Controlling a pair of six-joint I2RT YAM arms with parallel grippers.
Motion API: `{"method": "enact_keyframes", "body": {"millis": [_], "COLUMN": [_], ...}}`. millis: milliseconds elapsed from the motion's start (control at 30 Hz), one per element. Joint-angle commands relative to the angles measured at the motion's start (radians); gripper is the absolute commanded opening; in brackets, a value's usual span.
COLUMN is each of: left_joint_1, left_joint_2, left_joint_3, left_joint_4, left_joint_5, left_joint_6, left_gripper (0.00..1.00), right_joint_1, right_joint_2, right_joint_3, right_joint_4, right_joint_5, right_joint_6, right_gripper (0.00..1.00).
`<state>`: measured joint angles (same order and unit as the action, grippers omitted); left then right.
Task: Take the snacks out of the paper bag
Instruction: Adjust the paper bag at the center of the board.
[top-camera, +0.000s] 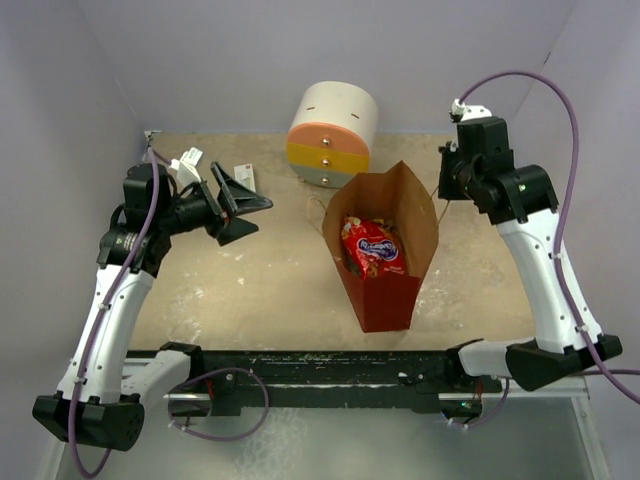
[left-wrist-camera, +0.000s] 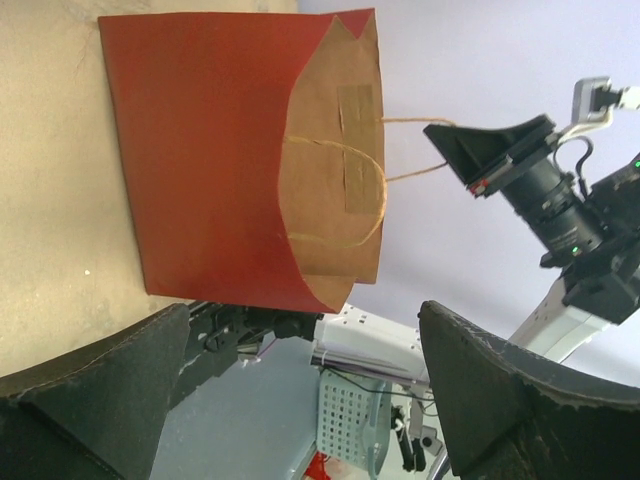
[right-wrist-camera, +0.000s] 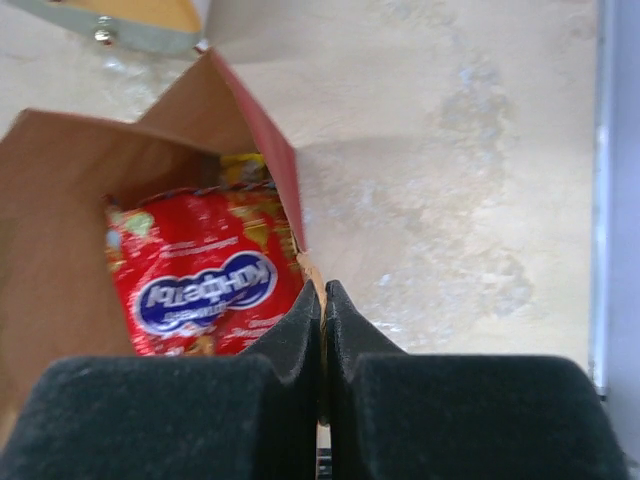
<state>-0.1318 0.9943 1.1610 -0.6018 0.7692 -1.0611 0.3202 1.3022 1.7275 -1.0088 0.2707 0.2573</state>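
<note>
Left end effector (top-camera: 262, 214): released, jaws wide, hovering over the counter's (top-camera: 250, 290) left half, well apart from the bag. Paper bag (top-camera: 385, 300): upright, right of counter centre, mouth open. Red chip bag (top-camera: 372, 250) inside it. Right end effector (right-wrist-camera: 322, 300): clenched on the bag's right-side loop handle (left-wrist-camera: 415, 121).

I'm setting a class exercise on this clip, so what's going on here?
The right hand is closed on the paper bag, seemingly at its handle. The left hand hangs open off to the side, touching nothing. The red chip bag lies inside the bag; no snack is out yet.
</note>
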Motion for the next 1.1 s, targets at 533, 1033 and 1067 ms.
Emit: {"method": "enact_keyframes", "body": {"millis": [533, 1033, 1067], "left_joint_1": [-0.002, -0.002, -0.002], "left_joint_2": [0.098, 0.082, 0.089], "left_joint_3": [0.164, 0.047, 0.037], "left_joint_4": [-0.037, 0.003, -0.008], "left_joint_5": [0.110, 0.073, 0.061], "left_joint_6": [0.093, 0.125, 0.145], "left_gripper": [0.99, 0.99, 0.99], "right_joint_1": [0.030, 0.135, 0.135], "right_joint_2": [-0.013, 0.041, 0.020], "right_joint_3": [0.211, 0.258, 0.224], "right_joint_4": [0.271, 0.183, 0.200], "right_joint_5": [0.004, -0.548, -0.554], "right_joint_6": [-0.536, -0.393, -0.375], "right_gripper": [0.00, 0.00, 0.00]}}
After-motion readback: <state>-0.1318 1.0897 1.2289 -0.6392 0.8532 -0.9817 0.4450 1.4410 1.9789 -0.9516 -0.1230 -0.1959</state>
